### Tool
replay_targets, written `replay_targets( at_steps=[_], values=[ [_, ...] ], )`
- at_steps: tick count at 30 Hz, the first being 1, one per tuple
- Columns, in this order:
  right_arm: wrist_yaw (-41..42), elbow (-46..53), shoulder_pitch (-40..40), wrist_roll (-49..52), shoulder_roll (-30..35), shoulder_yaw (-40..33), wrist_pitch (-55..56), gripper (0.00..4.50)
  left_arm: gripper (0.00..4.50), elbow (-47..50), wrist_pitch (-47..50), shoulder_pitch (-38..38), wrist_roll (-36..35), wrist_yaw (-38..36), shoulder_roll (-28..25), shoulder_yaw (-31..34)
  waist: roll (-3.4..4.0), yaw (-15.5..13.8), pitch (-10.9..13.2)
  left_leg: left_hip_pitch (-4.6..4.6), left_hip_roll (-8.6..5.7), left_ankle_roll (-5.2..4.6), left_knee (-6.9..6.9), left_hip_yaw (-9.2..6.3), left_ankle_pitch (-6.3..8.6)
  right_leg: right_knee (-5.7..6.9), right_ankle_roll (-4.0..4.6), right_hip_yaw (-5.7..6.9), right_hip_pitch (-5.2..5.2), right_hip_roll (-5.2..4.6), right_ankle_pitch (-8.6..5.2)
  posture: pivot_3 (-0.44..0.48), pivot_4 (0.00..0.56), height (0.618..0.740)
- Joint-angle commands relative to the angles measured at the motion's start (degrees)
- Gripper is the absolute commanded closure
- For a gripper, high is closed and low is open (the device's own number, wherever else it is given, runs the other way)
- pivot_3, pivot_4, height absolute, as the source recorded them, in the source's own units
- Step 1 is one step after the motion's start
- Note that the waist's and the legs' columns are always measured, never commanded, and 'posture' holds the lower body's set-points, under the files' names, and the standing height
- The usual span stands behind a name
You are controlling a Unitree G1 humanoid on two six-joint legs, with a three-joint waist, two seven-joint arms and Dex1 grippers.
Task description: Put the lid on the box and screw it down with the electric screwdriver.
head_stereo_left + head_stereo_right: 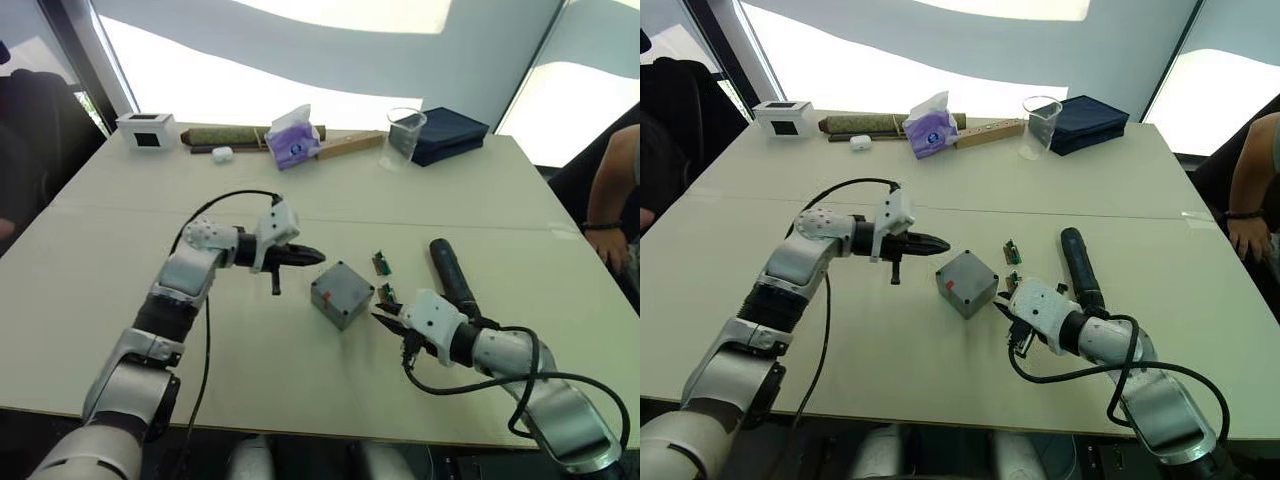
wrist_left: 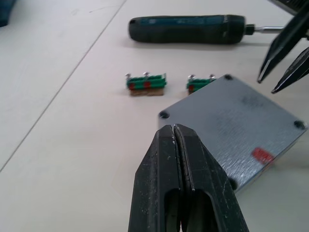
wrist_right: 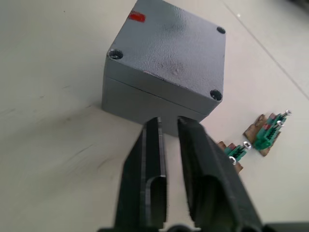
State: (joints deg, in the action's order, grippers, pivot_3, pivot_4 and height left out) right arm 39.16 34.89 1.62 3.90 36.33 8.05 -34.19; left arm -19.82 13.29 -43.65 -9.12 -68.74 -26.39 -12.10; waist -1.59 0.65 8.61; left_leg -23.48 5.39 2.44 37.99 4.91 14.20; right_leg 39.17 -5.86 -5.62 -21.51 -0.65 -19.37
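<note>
Both grippers hold nothing: left gripper (image 1: 310, 256) closed, right gripper (image 3: 166, 130) slightly parted. Lid (image 3: 171, 46) already sits on box (image 3: 145, 104); next, bringing both grippers in to the box, the electric screwdriver (image 1: 452, 275) still lying beside the right arm

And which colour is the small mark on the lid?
Red: a small red mark on the grey lid, seen best in the left wrist view.

The table (image 1: 120, 300) is pale and wide. The box (image 1: 341, 300) sits mid-table, two green boards (image 1: 380, 264) just beside it and the screwdriver (image 1: 452, 275) beyond those. Well behind the box lie a white box (image 1: 146, 130), tissue pack (image 1: 293, 140), cup (image 1: 405, 134) and dark case (image 1: 450, 135).
</note>
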Motion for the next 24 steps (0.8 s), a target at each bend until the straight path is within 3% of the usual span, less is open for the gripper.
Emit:
replay_targets(
  at_steps=[1,7,11,14,24],
  values=[
    [-2.57,-0.05,3.14,0.48,-2.27,1.38,-5.80,4.46,4.50,-2.45,-3.06,0.47,2.28,2.42,-0.02,-0.05,-0.01,-0.04,0.01,-0.03,0.00,0.00,0.00,0.01,0.00,0.00,0.00,0.00,-0.04,-0.01,0.00,0.000,0.150,0.721],
    [-4.99,-1.88,6.40,-0.01,-3.97,3.76,-9.83,4.46,4.50,-6.51,-7.13,1.34,4.85,2.05,2.19,-2.98,-0.01,0.04,0.02,-0.19,0.00,0.00,-0.03,0.04,0.00,0.00,-0.04,-0.02,-0.25,0.00,0.02,0.000,0.150,0.721],
    [-4.40,-2.66,7.61,0.12,-3.46,5.12,-9.88,4.46,4.50,-6.13,-7.35,2.30,5.61,-1.78,1.80,-5.43,0.01,0.14,0.01,-1.00,0.00,0.04,0.05,0.03,-0.03,0.14,-0.15,-0.02,-1.08,0.02,0.09,0.000,0.150,0.721],
    [-3.87,-2.90,7.94,0.66,-3.34,5.50,-9.95,4.46,4.50,-5.88,-7.37,2.53,5.70,-1.66,1.97,-5.48,0.02,0.10,0.02,-1.00,0.00,0.03,0.02,0.03,-0.03,0.14,-0.14,-0.02,-1.11,0.04,0.09,0.000,0.150,0.721],
    [1.02,-5.00,11.57,1.73,-3.36,9.28,-7.91,4.46,4.50,6.57,-0.48,7.19,0.80,-10.30,-2.47,-5.14,0.08,0.23,0.07,-0.99,0.01,0.03,-0.02,0.03,-0.03,0.15,-0.13,-0.02,-1.12,0.06,0.08,0.000,0.150,0.721]
  ],
)
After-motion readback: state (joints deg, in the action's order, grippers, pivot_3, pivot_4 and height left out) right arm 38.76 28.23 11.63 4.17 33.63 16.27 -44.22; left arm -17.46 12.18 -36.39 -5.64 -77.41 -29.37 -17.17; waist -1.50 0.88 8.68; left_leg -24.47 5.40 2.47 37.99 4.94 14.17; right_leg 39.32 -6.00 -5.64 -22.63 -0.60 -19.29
